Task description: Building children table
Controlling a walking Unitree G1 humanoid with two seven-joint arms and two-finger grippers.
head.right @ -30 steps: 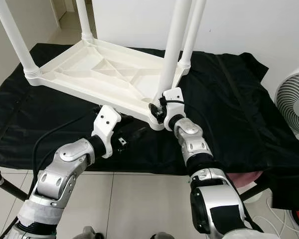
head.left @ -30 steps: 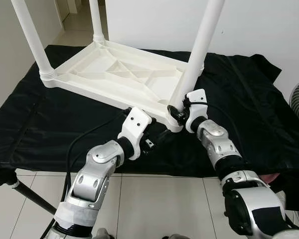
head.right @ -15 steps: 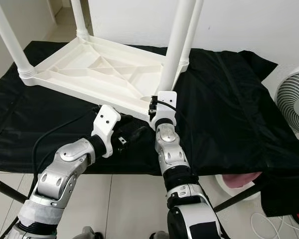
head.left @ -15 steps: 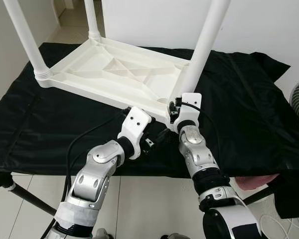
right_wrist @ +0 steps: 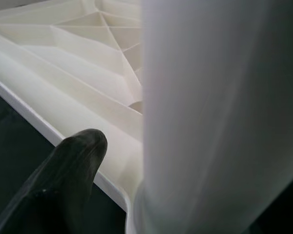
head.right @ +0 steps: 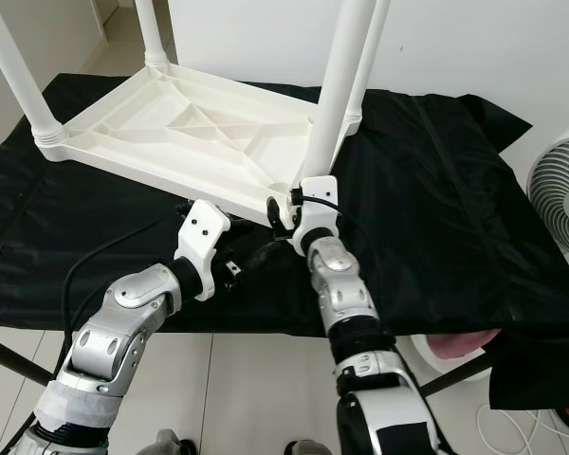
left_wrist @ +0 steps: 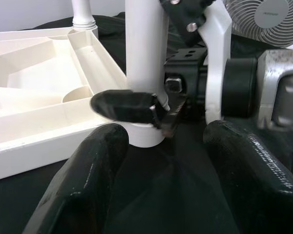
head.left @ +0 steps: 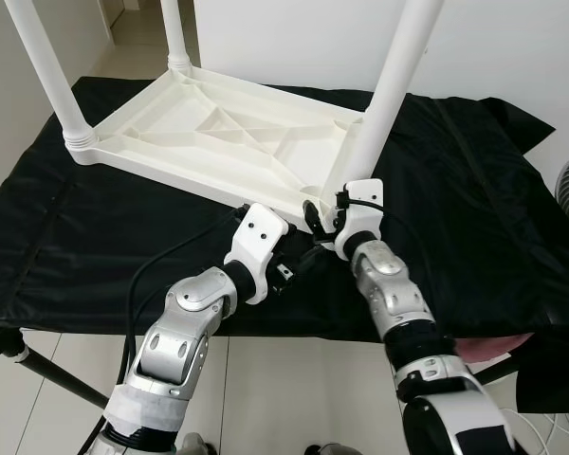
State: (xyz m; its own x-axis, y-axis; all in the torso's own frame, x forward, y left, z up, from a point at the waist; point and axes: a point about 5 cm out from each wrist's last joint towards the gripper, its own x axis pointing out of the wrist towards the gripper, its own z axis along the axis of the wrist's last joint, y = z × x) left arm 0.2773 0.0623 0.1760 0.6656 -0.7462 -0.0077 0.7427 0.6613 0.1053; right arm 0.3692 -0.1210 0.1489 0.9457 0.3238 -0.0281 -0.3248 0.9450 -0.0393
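Gripping the near table leg [head.left: 391, 90] (at its base), right gripper [head.left: 321, 217] clamps; left gripper [left_wrist: 161, 161] gapes.

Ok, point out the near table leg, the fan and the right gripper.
near table leg [head.left: 395, 81], left eye view, mid shaft.
fan [head.right: 561, 194], right eye view, grille.
right gripper [head.left: 321, 220], left eye view, between fingertips.

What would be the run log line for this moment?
task: building children table | right end effector: around near table leg base | left end effector: open, short of it | tabletop: upside down on black cloth
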